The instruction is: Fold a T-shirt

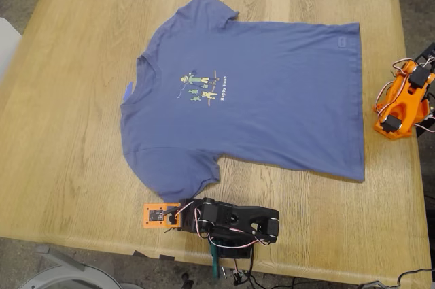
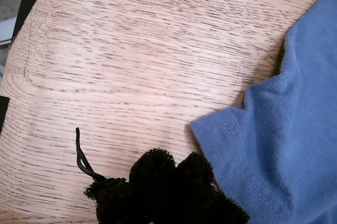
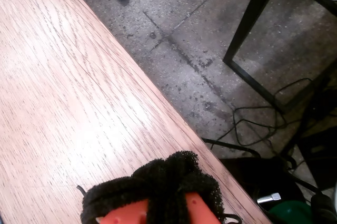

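Observation:
The T-shirt (image 1: 272,92) lies spread flat on the wooden table (image 1: 68,132), chest graphic up, collar toward the exterior view's left and hem toward its right. My first gripper (image 2: 176,168) belongs to the black arm (image 1: 234,221) folded at the table's near edge. Its black fuzzy pads (image 2: 152,182) sit pressed together, shut on nothing, just beside the hem of one sleeve (image 2: 231,145). My second gripper (image 3: 163,174), on the orange arm (image 1: 401,98) at the exterior view's right, is shut on nothing over bare wood near the table edge, away from the shirt.
A small pale blue scrap (image 1: 128,92) lies at the collar. The table edge (image 3: 174,124) drops to a concrete floor with black metal frame legs (image 3: 253,18) and cables (image 3: 253,124). A white object (image 1: 7,41) shows at the exterior view's left.

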